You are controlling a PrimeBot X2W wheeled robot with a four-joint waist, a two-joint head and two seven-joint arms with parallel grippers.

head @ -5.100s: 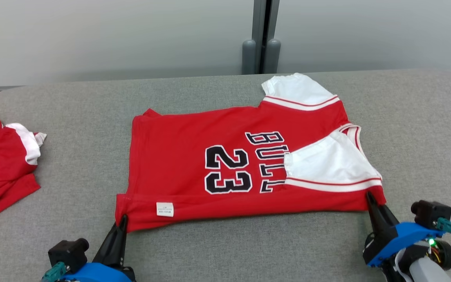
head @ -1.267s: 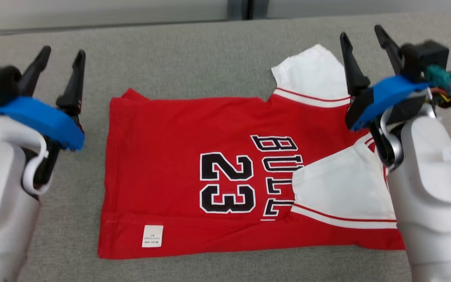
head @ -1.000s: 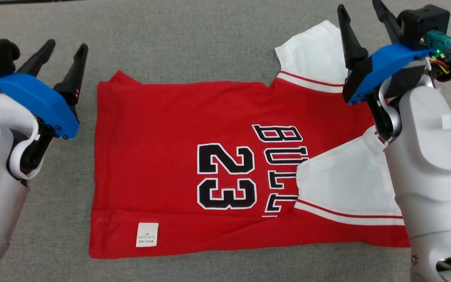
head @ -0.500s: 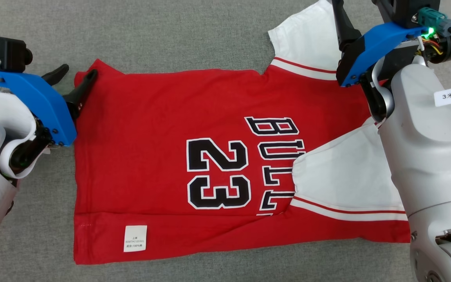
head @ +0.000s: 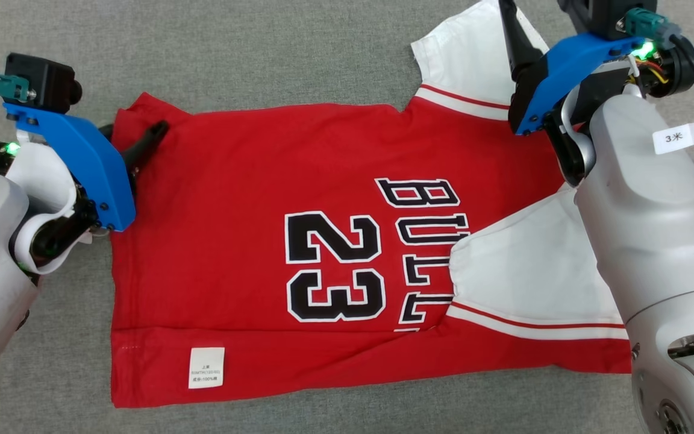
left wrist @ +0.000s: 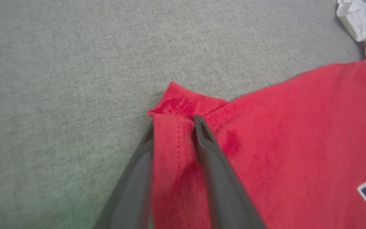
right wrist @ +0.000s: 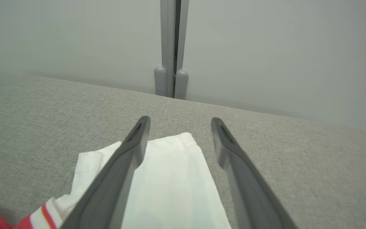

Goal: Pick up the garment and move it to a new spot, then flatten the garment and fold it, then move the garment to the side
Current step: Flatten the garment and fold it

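Left gripper: fingers partly apart, straddling the hem corner of the red garment, with cloth between them, not pinched tight. Right gripper: spread wide, holding nothing, white sleeve just below its tips. Garment lies flat on the grey table, between both grippers.
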